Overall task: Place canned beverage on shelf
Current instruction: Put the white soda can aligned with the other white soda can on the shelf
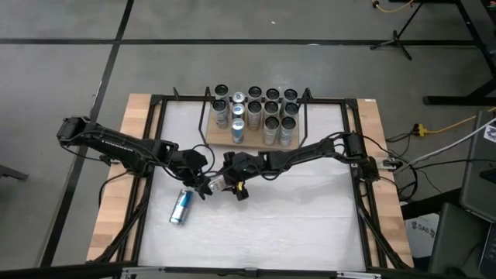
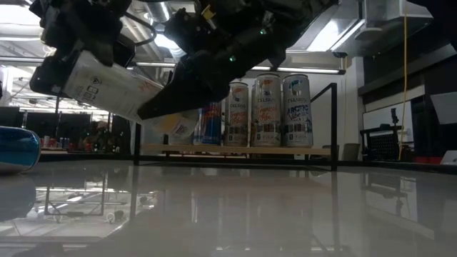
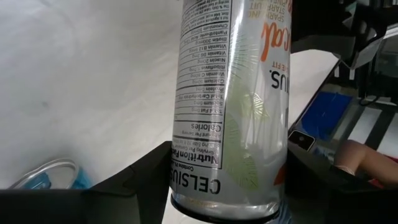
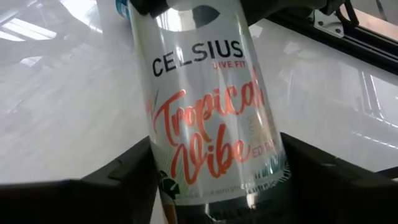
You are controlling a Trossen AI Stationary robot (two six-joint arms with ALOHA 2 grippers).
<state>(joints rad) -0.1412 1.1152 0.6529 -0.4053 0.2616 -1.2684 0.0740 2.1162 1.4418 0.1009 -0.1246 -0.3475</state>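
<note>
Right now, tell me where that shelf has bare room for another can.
The shelf has bare board at its left end, between the end loop and the can rows. The rest is crowded, except for a gap in the front row just right of its blue can. Both grippers, left and right, meet on a white can; a blue can lies nearby.

**Occlusions and cut-offs**

High view: the can (image 1: 218, 184) held between both arms is mostly covered by the left pincer (image 1: 203, 186) and right pincer (image 1: 230, 183); only a sliver shows. Shelf (image 1: 249, 141) labels too small to read.

Low view: arm bodies block the shelf's left cans; the blue can (image 2: 16, 148) is cut by the picture edge.

Both wrist views: part of the can runs out of frame. In the left wrist view a blue object (image 3: 46, 176) is blurred, identity unclear.
</note>
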